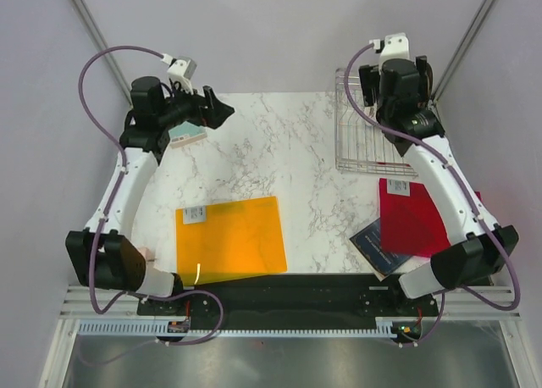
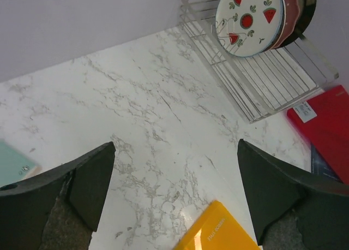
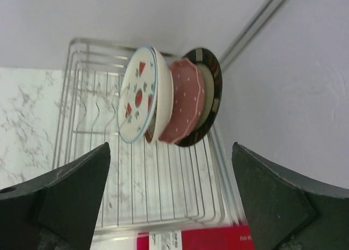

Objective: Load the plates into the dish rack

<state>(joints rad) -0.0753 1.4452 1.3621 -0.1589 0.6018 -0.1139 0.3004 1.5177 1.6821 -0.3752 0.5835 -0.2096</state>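
Your left gripper (image 2: 175, 146) hangs above the marble table (image 2: 136, 97), jaws spread wide, holding nothing. Your right gripper (image 3: 170, 146) is just as wide and empty, facing the dish rack (image 3: 92, 41), where the plates (image 3: 137, 94) stand on edge, bunched together.

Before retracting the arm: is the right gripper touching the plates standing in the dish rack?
Apart. The right wrist view shows the right gripper with jaws wide open and the plates upright in the dish rack beyond them, with bare rack wire visible between.
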